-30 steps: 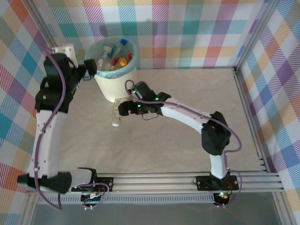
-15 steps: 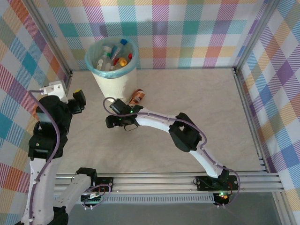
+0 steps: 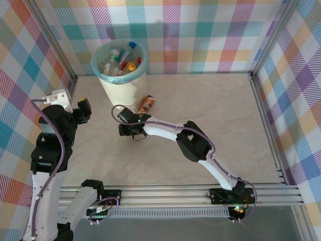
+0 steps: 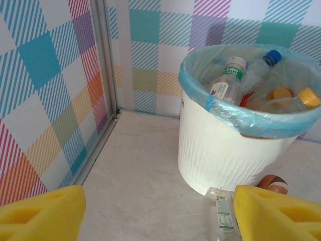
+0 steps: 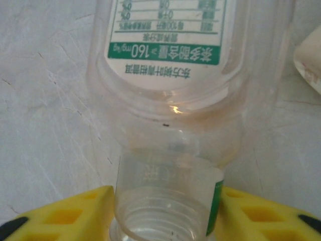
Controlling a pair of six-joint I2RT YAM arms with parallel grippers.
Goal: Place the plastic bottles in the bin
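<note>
The white ribbed bin point(image 3: 123, 89) with its teal bag stands at the back left and holds several bottles point(image 3: 120, 60); the left wrist view shows the bin point(image 4: 220, 150) and those bottles point(image 4: 228, 83) too. A clear bottle point(image 5: 165, 100) with a green label lies on the table by the bin's foot, also seen in the left wrist view point(image 4: 220, 208). My right gripper point(image 3: 128, 131) point(image 5: 168, 216) is shut on its neck, a yellow pad touching each side. An orange bottle point(image 3: 146, 104) lies just right of the bin. My left gripper point(image 3: 83, 109) point(image 4: 158, 221) hangs open and empty at the left.
Checked walls with metal posts point(image 3: 70, 75) close in the table on three sides. The left wall's rail point(image 4: 103, 65) runs close beside the bin. A pale object point(image 5: 311, 60) shows at the right edge of the right wrist view; I cannot tell what it is.
My left arm has pulled back from the bin's rim toward the near left. My right gripper has moved left and come down onto the clear bottle, uncovering the orange bottle.
</note>
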